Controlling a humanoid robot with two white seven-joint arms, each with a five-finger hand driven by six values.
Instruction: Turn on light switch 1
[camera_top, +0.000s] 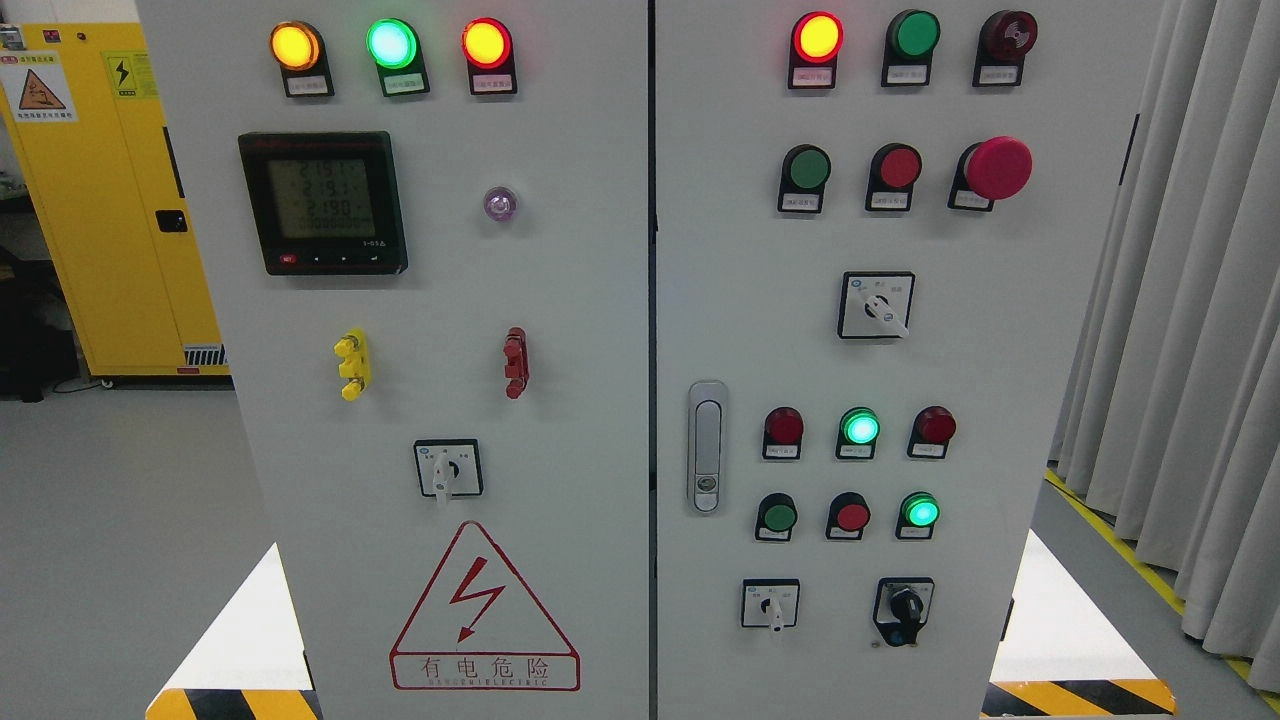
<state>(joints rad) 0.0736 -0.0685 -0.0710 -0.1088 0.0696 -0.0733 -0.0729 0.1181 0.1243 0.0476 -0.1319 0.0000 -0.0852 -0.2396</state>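
Facing control cabinet (600, 300) | rotary switches: four; lit indicator lamps: six | hand: unseen

Small label plates (813, 76) under the lamps and buttons too tiny to read, meter display (322, 200) digits blurred, control cabinet (560, 300) cut off at top and bottom edges, yellow locker (100, 200) partly hidden behind it, curtain (1190, 300) cropped at right.

the red warning triangle (484, 607) on the cabinet door (560, 400) reads "有电危险"; the meter (322, 203) shows blurred digits.
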